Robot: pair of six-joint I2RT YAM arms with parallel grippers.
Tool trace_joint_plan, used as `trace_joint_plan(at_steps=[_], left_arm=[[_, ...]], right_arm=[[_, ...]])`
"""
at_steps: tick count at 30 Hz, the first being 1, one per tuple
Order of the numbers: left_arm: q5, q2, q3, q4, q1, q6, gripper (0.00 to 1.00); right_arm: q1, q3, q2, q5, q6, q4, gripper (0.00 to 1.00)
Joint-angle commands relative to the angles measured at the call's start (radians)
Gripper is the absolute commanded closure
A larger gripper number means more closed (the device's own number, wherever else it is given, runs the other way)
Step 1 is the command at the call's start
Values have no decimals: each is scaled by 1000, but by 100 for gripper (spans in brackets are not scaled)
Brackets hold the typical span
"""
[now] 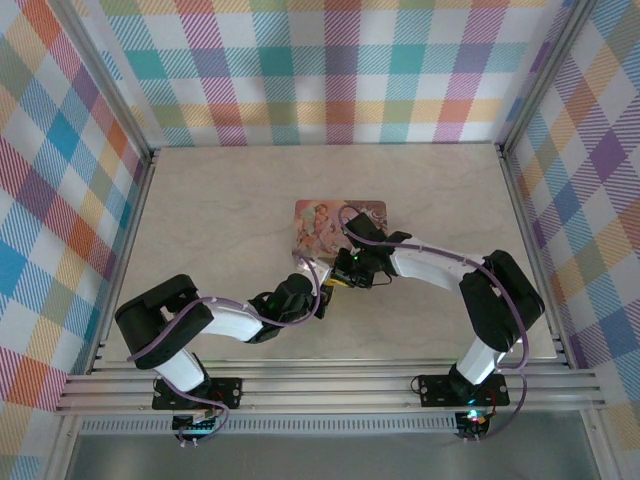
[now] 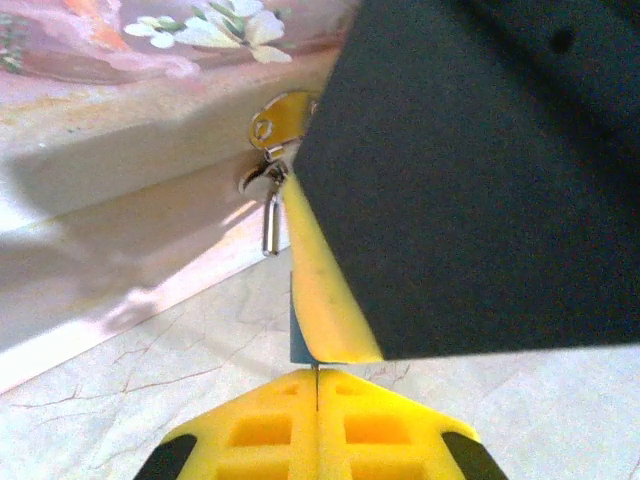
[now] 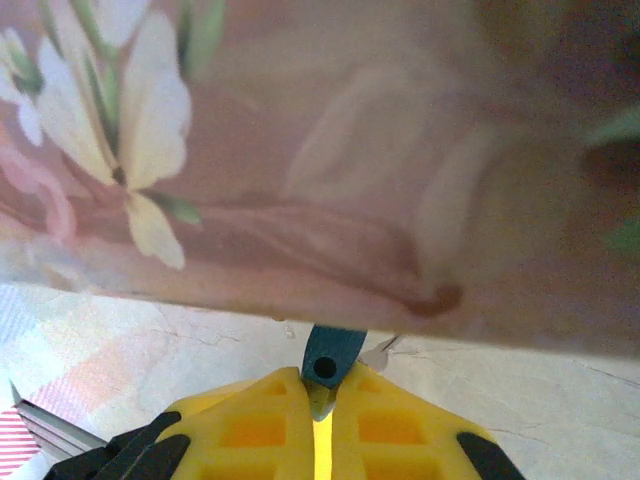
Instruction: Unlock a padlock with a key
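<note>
From where I stand the two arms meet at the near edge of the pink tin [image 1: 325,222], low over the table [image 1: 220,220], and their ends crowd each other so closely from above that nothing small can be picked out there.

The left wrist camera is clearer. The left gripper [image 2: 315,385] has its yellow fingers pressed together, with only a hairline slit between them. A thin blue strip [image 2: 297,335] stands right at their tips. I cannot tell whether it is clamped or merely touching.

Above it, a brass-gold piece with a small round hole, which I take for a latch plate, sits against the tin's side wall. Its right part is hidden behind the other arm's black body. A silvery hook and loop [image 2: 270,215] hang just below it, blurred.

In the right wrist camera the right gripper [image 3: 322,400] is closing on a bluish tab [image 3: 328,355] with a hole in it, just under the tin's edge. I cannot make out whether that tab belongs to the lock or to a key.
</note>
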Motion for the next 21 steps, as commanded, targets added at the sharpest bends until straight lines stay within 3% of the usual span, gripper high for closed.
trace_joint_plan(at_steps=[1,13,16,18,21], left_arm=[[14,-33,25,-10,-8,26,100],[11,-49,25,-26,-9,28,100],[13,-46,25,-26,-9,28,100],[11,-45,26,-25,-9,28,100],[12,-45,27,-26,-9,28,100]], right_arm=[[-4,9,22,5,9,-50,99],[-6,-8,5,1,26,-37,100],[-8,-10,-7,13,31,-45,70],[-7,-10,-12,19,32,-47,62],[-8,-5,-9,24,30,-51,58]])
